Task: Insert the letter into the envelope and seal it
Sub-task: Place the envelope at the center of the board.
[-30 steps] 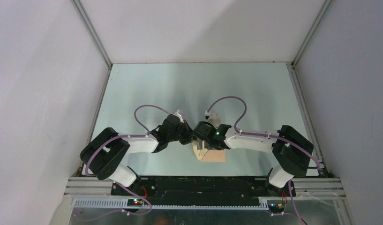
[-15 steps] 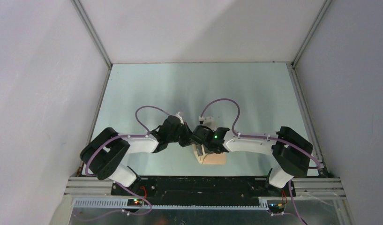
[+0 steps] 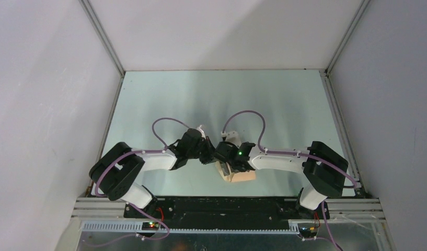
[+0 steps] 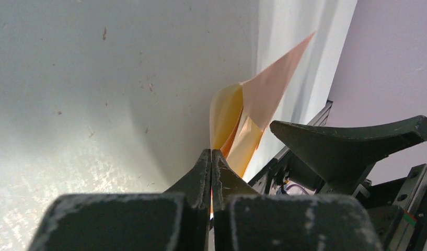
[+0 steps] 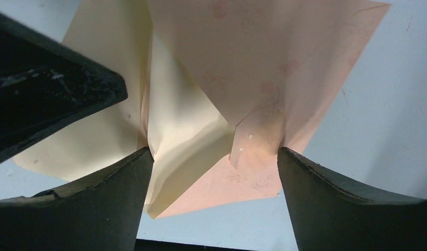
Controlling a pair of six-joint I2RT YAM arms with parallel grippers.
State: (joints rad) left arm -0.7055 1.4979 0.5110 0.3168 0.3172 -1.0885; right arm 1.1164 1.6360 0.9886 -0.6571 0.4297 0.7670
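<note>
The tan envelope (image 3: 244, 178) lies near the table's front edge between my two grippers. In the right wrist view its peach back with V seams (image 5: 263, 78) faces the camera, and the cream flap (image 5: 174, 130) is lifted to the left. My left gripper (image 3: 207, 156) is shut on the flap's edge (image 4: 227, 112), with its fingertips (image 4: 211, 157) pressed together. My right gripper (image 5: 214, 170) is open and straddles the envelope's lower part, its fingers (image 5: 326, 193) at both sides; I cannot tell if they touch it. I cannot make out the letter as a separate sheet.
The pale green table (image 3: 211, 99) is walled by white panels at the left, back and right. A black rail (image 3: 227, 206) with the arm bases runs just in front of the envelope's near edge. The right gripper's finger (image 4: 352, 146) shows close beside the left fingertips.
The right gripper has moved slightly nearer over the envelope. The envelope's visible corner has shifted a little toward the front right. The left gripper has stayed shut in place.
</note>
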